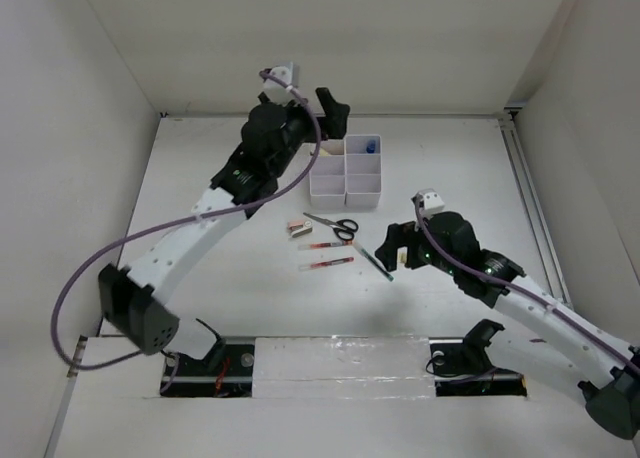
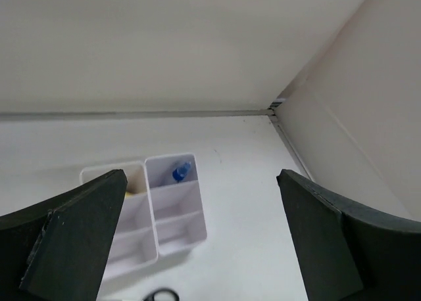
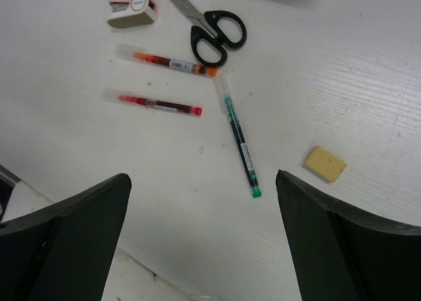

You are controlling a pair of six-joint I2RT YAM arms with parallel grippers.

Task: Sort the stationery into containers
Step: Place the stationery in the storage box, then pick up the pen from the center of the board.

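Note:
The white six-compartment container block (image 1: 347, 173) stands at the back middle of the table and also shows in the left wrist view (image 2: 174, 215). A blue-capped bottle (image 2: 181, 171) lies in its back right cell, and something yellow (image 2: 131, 190) sits in the back left cell. My left gripper (image 1: 330, 113) is open and empty, above the block's back left corner. Black-handled scissors (image 3: 214, 31), two red pens (image 3: 174, 64) (image 3: 161, 104), a dark green pen (image 3: 241, 145), a pink item (image 3: 133, 8) and a yellow eraser (image 3: 325, 163) lie on the table. My right gripper (image 1: 395, 250) is open and empty above the green pen's end.
White enclosure walls close in the back and both sides, with a rail (image 1: 525, 188) along the right side. The table's front edge strip (image 1: 340, 363) runs between the arm bases.

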